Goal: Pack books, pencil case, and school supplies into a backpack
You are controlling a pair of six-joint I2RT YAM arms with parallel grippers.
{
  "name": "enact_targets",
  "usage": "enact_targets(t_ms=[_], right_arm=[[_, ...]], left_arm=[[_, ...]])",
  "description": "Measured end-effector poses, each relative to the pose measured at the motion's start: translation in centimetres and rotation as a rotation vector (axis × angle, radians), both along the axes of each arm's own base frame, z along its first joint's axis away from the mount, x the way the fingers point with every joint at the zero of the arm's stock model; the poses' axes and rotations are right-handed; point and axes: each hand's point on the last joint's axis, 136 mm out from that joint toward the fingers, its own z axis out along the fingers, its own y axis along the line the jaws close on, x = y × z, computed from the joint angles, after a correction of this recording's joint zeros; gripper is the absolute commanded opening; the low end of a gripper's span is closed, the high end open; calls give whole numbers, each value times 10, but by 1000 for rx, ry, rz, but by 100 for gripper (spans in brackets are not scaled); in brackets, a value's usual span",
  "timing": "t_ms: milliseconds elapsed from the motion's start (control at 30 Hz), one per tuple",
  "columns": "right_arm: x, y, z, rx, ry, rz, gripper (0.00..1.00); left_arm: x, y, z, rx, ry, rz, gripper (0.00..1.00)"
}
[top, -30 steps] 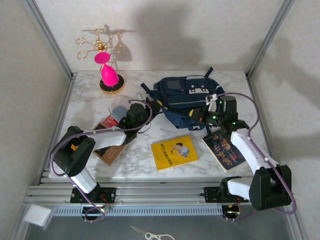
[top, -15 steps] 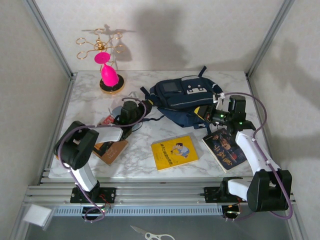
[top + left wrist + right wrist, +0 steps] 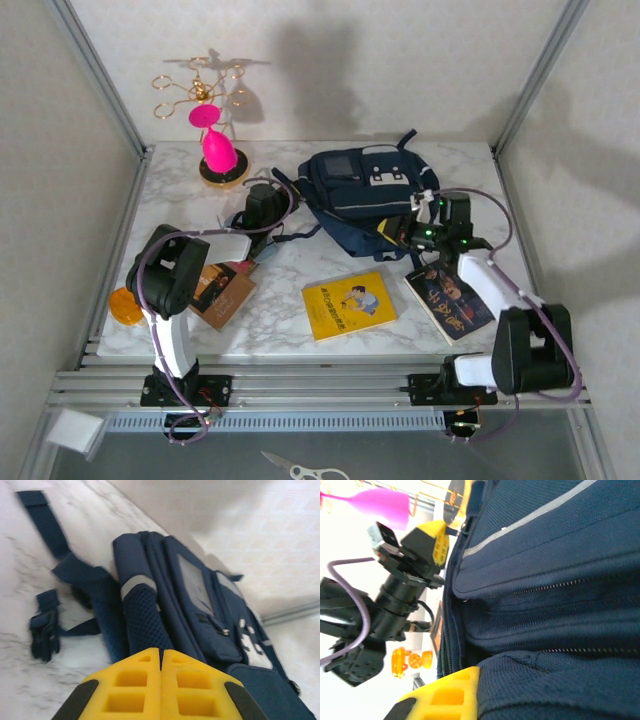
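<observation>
Since a second ago the backpack (image 3: 365,190) has slid toward the top of the frame and sits more upright; the left gripper (image 3: 265,203) went up with it and the left arm swung clear, exposing the orange piece (image 3: 125,305) at the far left edge of the table (image 3: 180,200). Right gripper (image 3: 414,228) sits at the backpack's lower right corner. Left pincer: yellow fingers (image 3: 135,690) pressed flat together, a thin bit of the backpack's edge between them, tips just beside the mesh side pocket. Right pincer: narrow, clamped on a fold of backpack mesh, one finger (image 3: 442,697) visible, the other hidden behind fabric. Yellow book (image 3: 349,305) flat at lower centre, dark book (image 3: 450,300) lower right under the right arm, brown book (image 3: 225,292) lower left partly under the left arm, all three outside the backpack. Pink glass (image 3: 215,150) upper left
</observation>
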Motion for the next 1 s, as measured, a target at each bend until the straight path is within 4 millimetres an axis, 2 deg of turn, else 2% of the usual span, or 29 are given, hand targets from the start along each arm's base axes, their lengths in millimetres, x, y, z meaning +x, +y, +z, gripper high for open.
enact_targets(t_ms=[100,167,200,333,433,500,567,700,800,900,1000], right_arm=[[12,19,-17,-32,27,52,0],[21,26,-25,-53,32,70,0],[26,27,-28,-65,30,71,3],[39,21,-36,-131,17,47,41],[38,17,-37,-161,19,36,59],[34,12,-35,-186,28,21,65],[27,4,-29,-222,19,-6,70],[2,-19,-5,-305,-5,-94,76],[-29,-23,1,-344,6,-129,79],[-70,-15,-14,-365,72,-116,81],[-113,-16,-42,-403,176,-112,84]], left_arm=[[-4,18,-9,49,31,59,0],[-9,30,-12,76,44,93,0],[-11,35,-13,89,50,108,0],[-13,40,-18,127,70,113,1],[-16,38,-23,162,98,87,34],[-22,38,-19,174,113,68,45],[-31,36,-9,167,114,41,49],[-63,26,22,164,105,-24,56],[-90,0,31,181,112,-135,58],[-119,-32,19,216,160,-283,60],[-149,-56,-2,274,226,-418,62]])
